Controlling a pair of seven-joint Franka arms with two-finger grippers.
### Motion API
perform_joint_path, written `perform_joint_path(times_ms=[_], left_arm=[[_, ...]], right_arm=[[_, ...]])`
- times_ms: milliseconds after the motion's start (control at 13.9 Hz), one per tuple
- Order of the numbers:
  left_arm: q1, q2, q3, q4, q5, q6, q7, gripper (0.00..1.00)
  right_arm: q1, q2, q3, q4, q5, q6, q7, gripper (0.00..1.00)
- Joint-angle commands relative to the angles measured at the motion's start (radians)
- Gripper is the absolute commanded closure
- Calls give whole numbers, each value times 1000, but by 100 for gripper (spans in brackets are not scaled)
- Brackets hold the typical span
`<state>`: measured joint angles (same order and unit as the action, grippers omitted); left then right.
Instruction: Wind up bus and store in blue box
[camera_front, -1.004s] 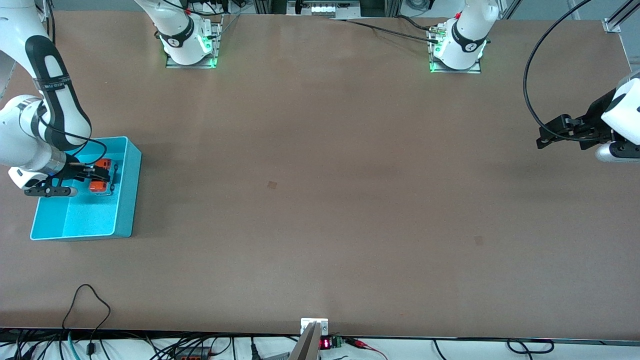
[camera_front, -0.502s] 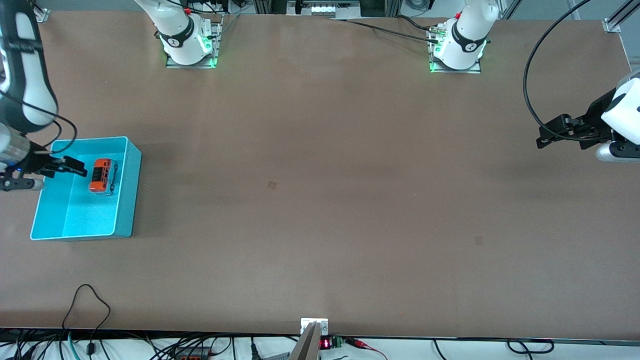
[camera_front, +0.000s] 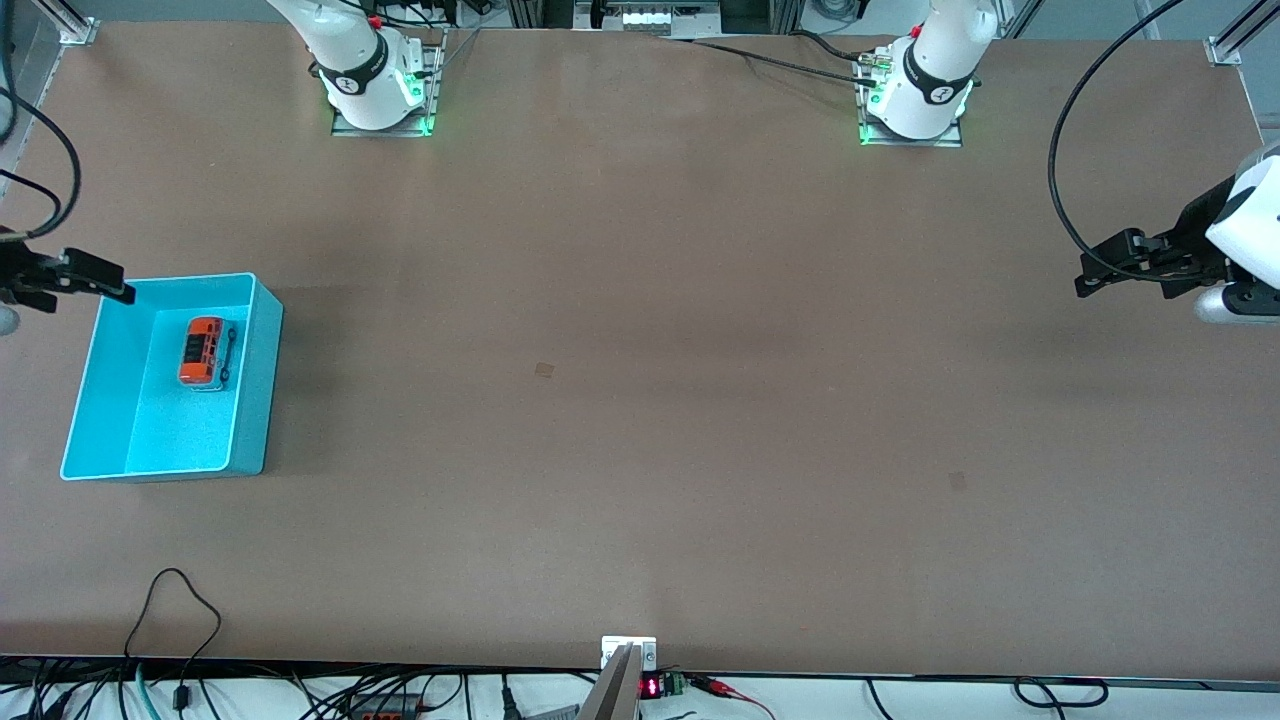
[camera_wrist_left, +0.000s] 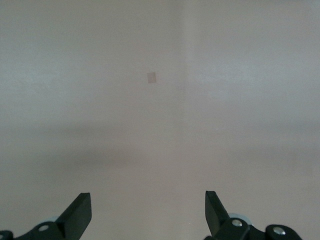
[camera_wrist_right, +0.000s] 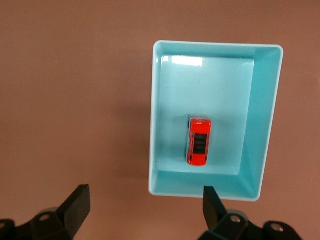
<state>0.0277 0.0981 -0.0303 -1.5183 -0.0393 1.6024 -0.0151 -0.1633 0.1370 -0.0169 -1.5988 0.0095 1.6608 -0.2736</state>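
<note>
The small orange bus (camera_front: 203, 352) lies on the floor of the blue box (camera_front: 262, 380), in the half farther from the front camera, touching nothing. In the right wrist view the bus (camera_wrist_right: 199, 142) sits inside the blue box (camera_wrist_right: 260, 125), well below the camera. My right gripper (camera_front: 115, 290) hangs open and empty in the air over the table beside the box's corner; its fingertips (camera_wrist_right: 80, 202) frame bare table at the box's short wall. My left gripper (camera_front: 1090, 268) waits open and empty over the left arm's end of the table, and the left gripper (camera_wrist_left: 148, 212) shows only bare table between its fingers.
The box stands at the right arm's end of the brown table. A small tan square mark (camera_front: 544, 370) lies mid-table. Both arm bases (camera_front: 378, 95) stand along the table edge farthest from the front camera. Cables (camera_front: 180, 600) trail at the edge nearest it.
My right gripper has lifted out of the box and pulled away toward the table's end, leaving the bus lying in the box. The left arm has not moved.
</note>
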Motion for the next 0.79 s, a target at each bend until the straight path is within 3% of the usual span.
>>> perform_joint_path(times_ms=[0,502,717], left_arm=[[3,-17,-5,-5,12,-2,-3,0],[5,-17,-3,-5,12,4,7,0],[3,-17,-5,-5,12,2,7,0]], right_arm=[[-2,30,46,153,-31,-148,74,0],[39,78,37,218,-34,-164,76,0],[50,3,37,119,-34,-165,76,0]])
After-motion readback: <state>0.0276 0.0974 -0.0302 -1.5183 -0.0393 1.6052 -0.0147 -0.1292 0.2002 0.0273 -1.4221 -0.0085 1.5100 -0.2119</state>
